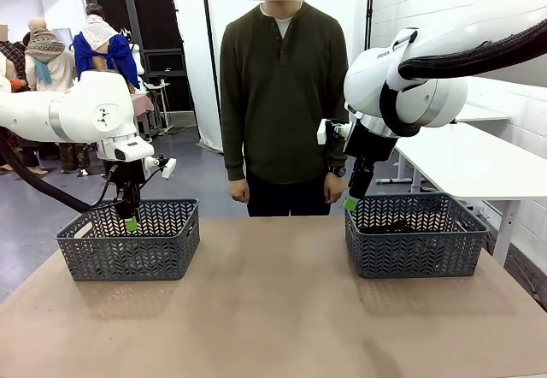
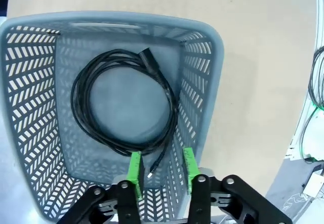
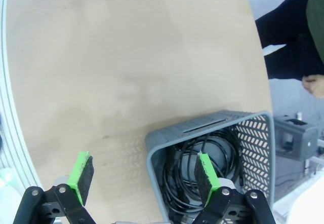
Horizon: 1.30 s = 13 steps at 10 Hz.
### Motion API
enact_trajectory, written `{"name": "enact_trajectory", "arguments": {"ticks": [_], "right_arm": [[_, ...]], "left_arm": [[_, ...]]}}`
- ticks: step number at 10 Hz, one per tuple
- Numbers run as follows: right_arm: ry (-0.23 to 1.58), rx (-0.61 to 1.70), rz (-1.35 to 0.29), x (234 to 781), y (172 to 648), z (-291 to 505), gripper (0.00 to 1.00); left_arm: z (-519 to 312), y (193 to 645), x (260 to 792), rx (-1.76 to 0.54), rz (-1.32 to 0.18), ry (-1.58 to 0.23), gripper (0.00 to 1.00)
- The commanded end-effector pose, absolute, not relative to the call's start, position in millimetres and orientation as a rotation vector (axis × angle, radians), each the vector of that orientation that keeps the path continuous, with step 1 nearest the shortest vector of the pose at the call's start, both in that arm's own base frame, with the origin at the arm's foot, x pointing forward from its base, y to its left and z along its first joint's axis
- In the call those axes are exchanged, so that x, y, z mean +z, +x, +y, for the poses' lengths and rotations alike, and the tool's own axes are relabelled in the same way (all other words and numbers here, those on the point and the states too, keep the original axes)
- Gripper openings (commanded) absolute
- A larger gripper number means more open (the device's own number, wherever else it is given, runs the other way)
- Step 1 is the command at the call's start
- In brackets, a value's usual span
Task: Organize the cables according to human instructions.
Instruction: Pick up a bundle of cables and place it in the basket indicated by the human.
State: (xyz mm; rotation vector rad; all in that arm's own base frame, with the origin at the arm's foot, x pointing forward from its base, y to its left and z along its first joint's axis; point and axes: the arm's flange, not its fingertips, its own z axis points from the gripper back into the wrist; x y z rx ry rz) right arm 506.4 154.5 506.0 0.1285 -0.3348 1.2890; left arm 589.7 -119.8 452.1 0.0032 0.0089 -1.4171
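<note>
Left gripper (image 2: 161, 169) jaws parted, empty, above the left basket (image 2: 212, 82).
One coiled cable (image 2: 124, 102) lies inside it; remaining cables (image 3: 202, 168) sit at 5 o'clock in right basket (image 3: 162, 143), right gripper (image 3: 144, 176) wide open.

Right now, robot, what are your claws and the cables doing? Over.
Left claw part open over the left grey lattice basket, coiled black cable lying inside. Right claw open above the right basket's cables. Nothing blocking.
</note>
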Motion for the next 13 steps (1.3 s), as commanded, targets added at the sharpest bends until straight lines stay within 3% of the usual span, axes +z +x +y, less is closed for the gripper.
{"name": "enact_trajectory", "arguments": {"ticks": [1, 10, 13], "right_arm": [[0.125, 1.282, -0.335, 505, 507, 155, 1.00], [0.125, 1.282, -0.335, 505, 507, 155, 1.00], [0.125, 1.282, -0.335, 505, 507, 155, 1.00]], "left_arm": [[-113, 599, 453, -1.402, -0.018, 0.025, 0.98], [-104, 601, 473, -1.367, -0.085, 0.009, 1.00], [-112, 601, 465, -1.400, -0.040, 0.029, 1.00]]}}
